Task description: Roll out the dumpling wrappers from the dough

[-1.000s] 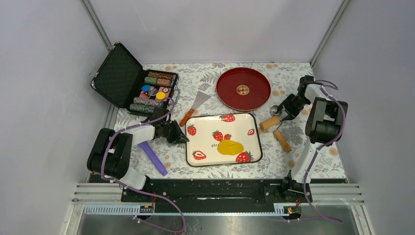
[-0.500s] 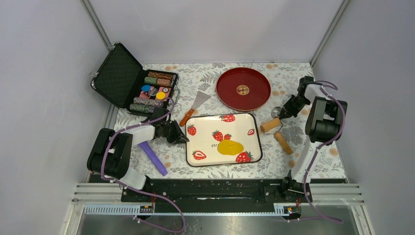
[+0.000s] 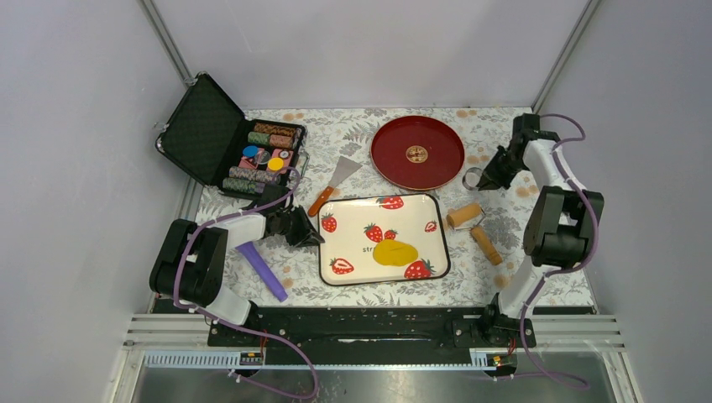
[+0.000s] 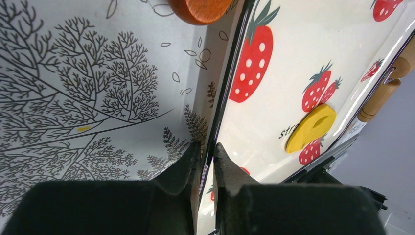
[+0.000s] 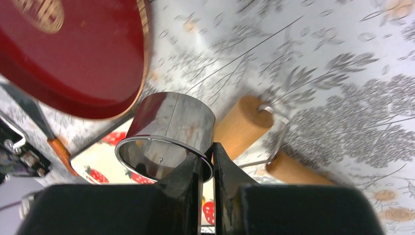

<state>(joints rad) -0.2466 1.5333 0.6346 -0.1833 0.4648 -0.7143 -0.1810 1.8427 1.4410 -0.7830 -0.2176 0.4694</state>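
The dough [image 3: 395,251] is a flat bright-yellow patch on the strawberry-print tray [image 3: 353,252]; it also shows in the left wrist view [image 4: 311,128]. No cut wrapper disc is in view. My left gripper [image 3: 311,236] is shut on the tray's left rim [image 4: 222,117]. My right gripper [image 3: 487,179] is shut on the wall of a shiny metal ring cutter [image 5: 166,134], held above the table right of the red plate [image 3: 417,152]. The wooden roller [image 3: 463,215] lies on the table right of the tray, its roller head [image 5: 242,126] under the cutter.
An open black case [image 3: 227,143] of poker chips stands at the back left. A spatula [image 3: 332,185] lies behind the tray. A purple stick [image 3: 262,270] lies left of the tray.
My right gripper has lifted the ring cutter almost straight up. The left gripper and tray have not moved.
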